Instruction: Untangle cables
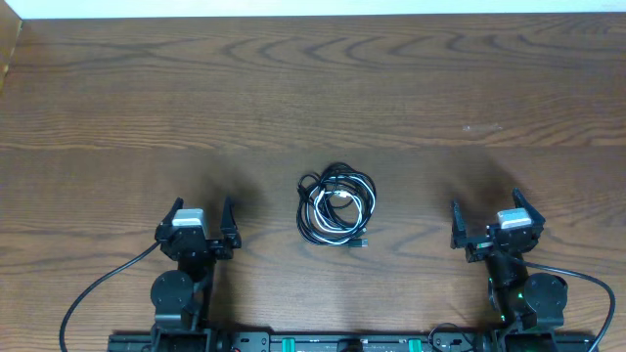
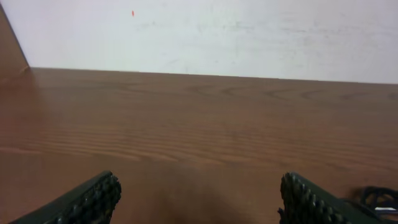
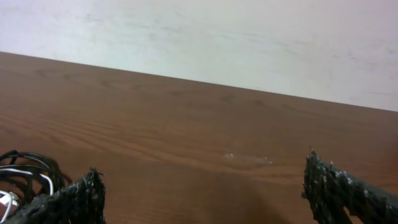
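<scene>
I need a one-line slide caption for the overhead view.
Tangled black and white cables lie on the wooden table between the open left tool and open right tool.

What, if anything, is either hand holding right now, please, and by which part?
Nothing is held: the left hand and right hand are open and empty; the cables lie untouched between them.

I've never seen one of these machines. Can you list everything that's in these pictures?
Black cables: several, black, coiled in one tangle at mid-table.
White cable: one, white, inside that tangle.
Table: one, brown wood, under everything.
Wall: one, white, beyond the table's far edge.
Left claw: one, black, open, left of the tangle.
Right claw: one, black, open, right of the tangle.
</scene>
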`<state>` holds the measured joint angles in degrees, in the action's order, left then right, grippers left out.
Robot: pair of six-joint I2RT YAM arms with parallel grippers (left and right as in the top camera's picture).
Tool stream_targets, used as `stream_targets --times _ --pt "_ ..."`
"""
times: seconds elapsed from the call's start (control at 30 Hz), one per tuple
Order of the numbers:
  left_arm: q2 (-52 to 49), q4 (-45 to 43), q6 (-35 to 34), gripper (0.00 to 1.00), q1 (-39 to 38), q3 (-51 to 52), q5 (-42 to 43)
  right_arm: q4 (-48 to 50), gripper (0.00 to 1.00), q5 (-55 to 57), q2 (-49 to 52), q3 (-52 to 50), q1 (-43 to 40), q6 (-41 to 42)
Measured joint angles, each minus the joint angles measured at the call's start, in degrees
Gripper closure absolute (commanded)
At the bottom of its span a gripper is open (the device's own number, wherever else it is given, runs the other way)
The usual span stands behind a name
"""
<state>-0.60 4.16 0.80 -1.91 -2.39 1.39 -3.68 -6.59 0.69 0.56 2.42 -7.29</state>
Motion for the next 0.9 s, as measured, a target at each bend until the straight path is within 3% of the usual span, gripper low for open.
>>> stream_targets --times 0.27,0.9 --pt "-2.3 4.8 -1.6 0.17 0.0 -2.9 -0.1 0.0 0.01 0.0 0.0 0.0 0.0 0.0" --pt "-24.7 12.4 -2.3 0.17 0.0 -18.2 -0.2 0.0 0.01 0.0 0.0 0.0 0.0 0.0"
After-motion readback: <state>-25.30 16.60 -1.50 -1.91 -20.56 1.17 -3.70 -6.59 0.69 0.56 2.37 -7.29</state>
